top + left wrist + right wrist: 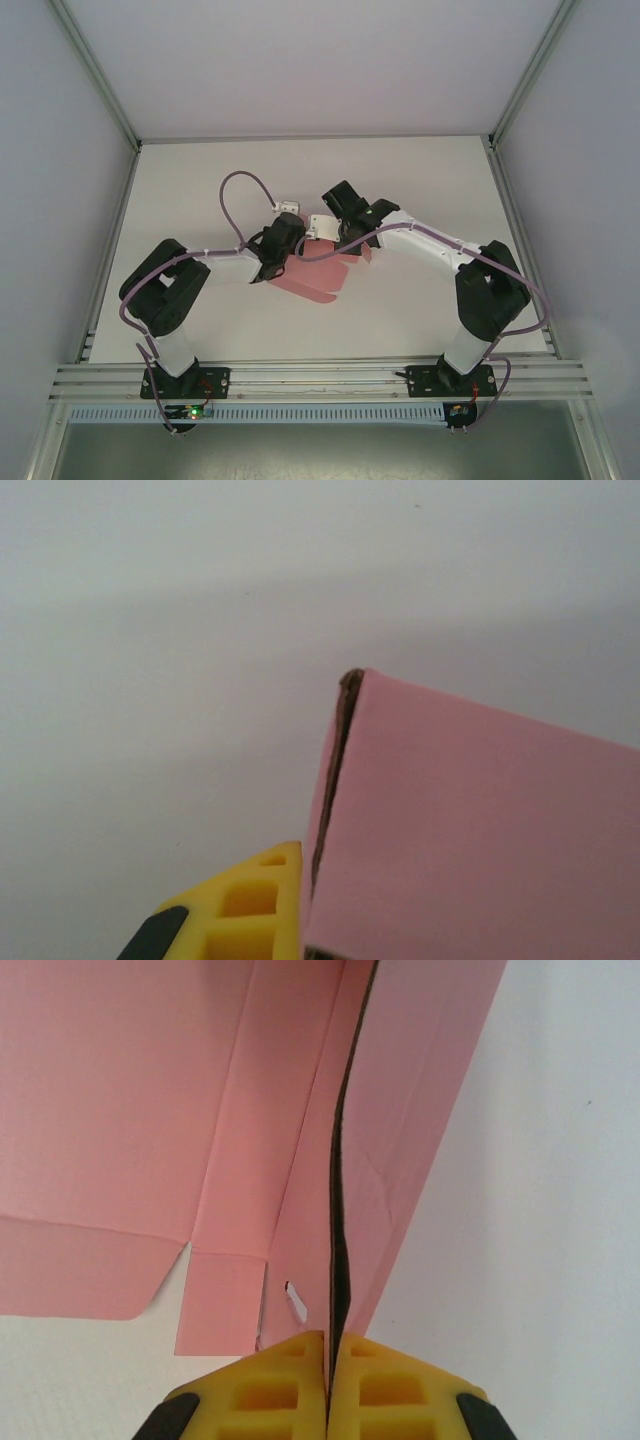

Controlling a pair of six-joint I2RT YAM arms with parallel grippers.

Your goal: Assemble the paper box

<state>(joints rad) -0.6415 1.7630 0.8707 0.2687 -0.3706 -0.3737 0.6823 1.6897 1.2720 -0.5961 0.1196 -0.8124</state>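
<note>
We are finding the paper box (318, 278) early on, sitting mid-desk (400, 180) as a partly folded sheet, flaps loose, left tool (275, 262) and right tool (328, 1385) each pinching a panel, with most folding waiting.

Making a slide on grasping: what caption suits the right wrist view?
Right gripper shut on a doubled edge of the pink paper box, flaps spread over the white table.
</note>
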